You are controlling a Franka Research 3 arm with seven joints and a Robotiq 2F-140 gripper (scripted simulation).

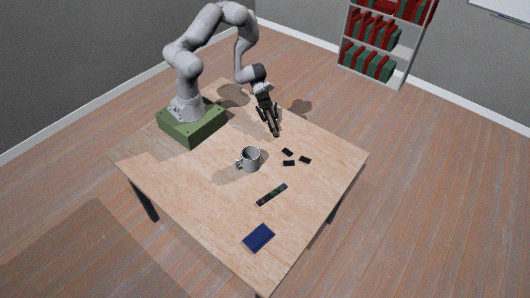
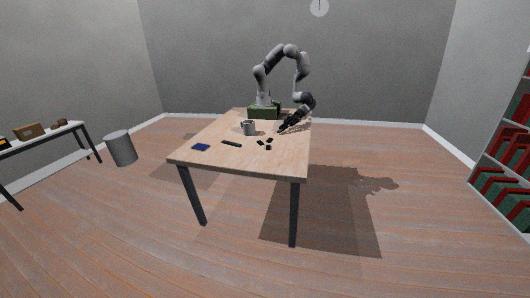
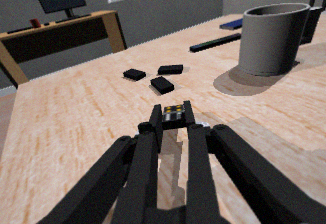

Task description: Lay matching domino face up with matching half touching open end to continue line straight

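My gripper (image 3: 173, 112) is shut on a domino (image 3: 173, 114), held between the fingertips just above the table with yellow pips on the half that I see. In the top view the gripper (image 1: 274, 130) reaches low over the table's far side. Three black face-down dominoes lie ahead of it (image 3: 134, 74) (image 3: 170, 69) (image 3: 162, 84); they also show in the top view (image 1: 287, 152) (image 1: 305, 159) (image 1: 288, 163). The line of dominoes (image 1: 271, 194) lies further toward the near side; it also shows in the wrist view (image 3: 215, 42).
A grey mug (image 1: 249, 159) stands beside the loose dominoes, to the right in the wrist view (image 3: 271, 37). A blue book (image 1: 258, 237) lies near the table's front edge. The arm's green base (image 1: 190, 121) sits at the table's back corner.
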